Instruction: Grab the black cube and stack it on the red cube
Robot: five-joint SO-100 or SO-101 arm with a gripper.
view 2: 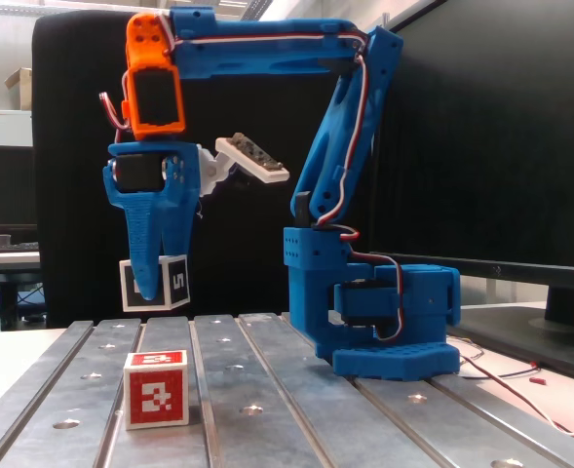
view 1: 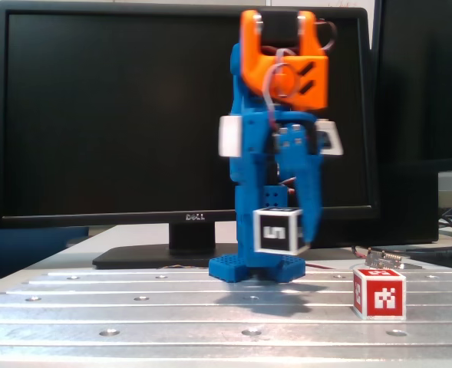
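Black cube [view 1: 278, 231], clamped in the gripper [view 1: 281, 239], hangs mid-frame; centre it squarely above red cube [view 1: 379, 292], lower right, before lowering.

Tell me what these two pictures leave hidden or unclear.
- In a fixed view, the gripper finger covers part of the black cube.
- In a fixed view, the arm is blurred and hides its own base.
- In both fixed views, the red cube shows only some faces.

Black cube [view 1: 278, 231] aloft, left of red cube [view 1: 379, 293]
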